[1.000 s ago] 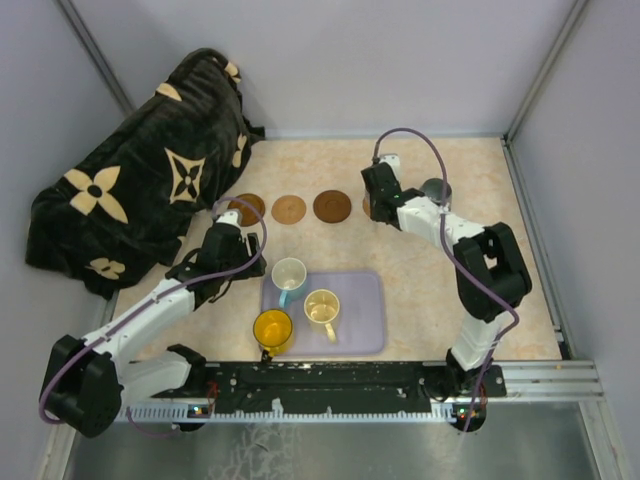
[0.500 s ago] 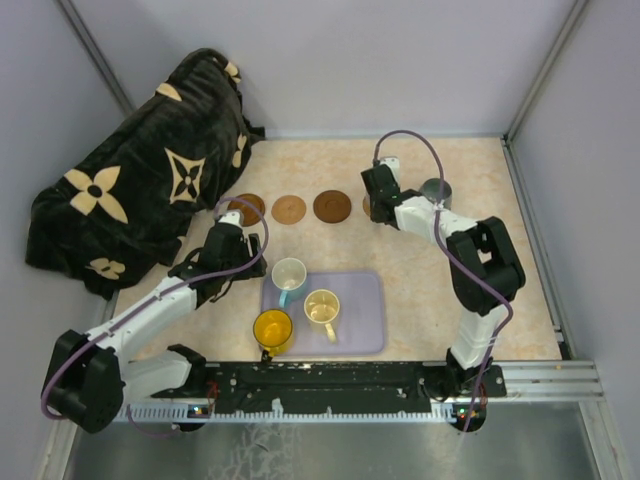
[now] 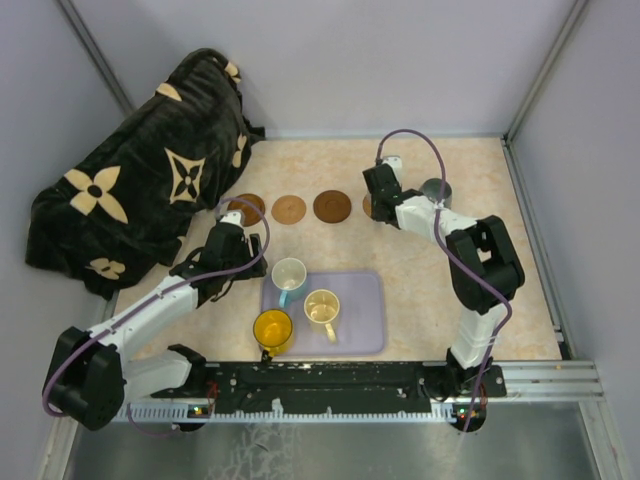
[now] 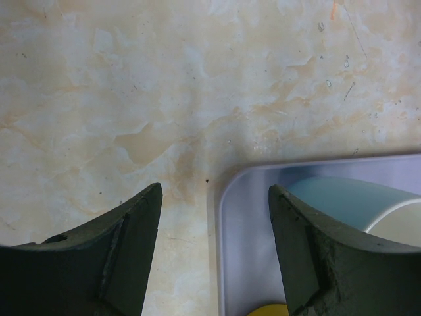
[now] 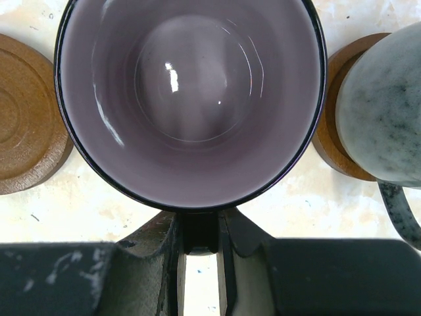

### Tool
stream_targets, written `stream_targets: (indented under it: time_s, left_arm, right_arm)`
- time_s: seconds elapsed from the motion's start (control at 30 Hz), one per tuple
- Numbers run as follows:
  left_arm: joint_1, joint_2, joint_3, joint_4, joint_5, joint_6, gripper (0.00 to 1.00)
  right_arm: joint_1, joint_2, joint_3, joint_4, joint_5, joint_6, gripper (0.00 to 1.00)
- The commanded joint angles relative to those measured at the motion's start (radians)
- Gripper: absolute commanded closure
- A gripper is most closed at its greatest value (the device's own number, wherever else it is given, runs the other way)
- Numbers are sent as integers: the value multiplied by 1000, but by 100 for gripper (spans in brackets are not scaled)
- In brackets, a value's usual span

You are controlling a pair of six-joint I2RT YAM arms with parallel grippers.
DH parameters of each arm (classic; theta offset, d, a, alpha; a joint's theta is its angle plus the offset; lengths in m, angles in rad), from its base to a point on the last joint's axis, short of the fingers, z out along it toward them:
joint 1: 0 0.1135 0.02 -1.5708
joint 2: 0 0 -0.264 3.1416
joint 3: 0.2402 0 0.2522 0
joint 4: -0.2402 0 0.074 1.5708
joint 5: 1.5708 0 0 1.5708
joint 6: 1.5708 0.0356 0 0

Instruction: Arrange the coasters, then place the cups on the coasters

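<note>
While three cups (image 3: 289, 272) crowd the tray (image 3: 365, 310), five coasters (image 3: 289, 209) lie beyond.

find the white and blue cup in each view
Top: cup at the tray's far left corner.
Left wrist: lower right, its blue wall just inside the tray corner.
Right wrist: not in it.
Shared landmark: the lavender tray, seen in the top and left wrist views.

Robot lab cell: grey panel walls (image 3: 400, 60), aluminium posts (image 3: 546, 65), marble-look tabletop (image 3: 480, 170)
</note>
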Motion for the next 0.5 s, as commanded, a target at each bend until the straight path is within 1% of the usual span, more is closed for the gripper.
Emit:
stream_targets:
  time_s: [0.0, 0.47]
  left_arm:
    - [-6, 1, 22, 24, 16, 8, 28]
    - [-6, 0, 17, 22, 14, 6, 28]
  right_arm:
    - [-10, -12, 37, 99, 22, 22, 100]
    - [-13, -8, 17, 98, 23, 34, 100]
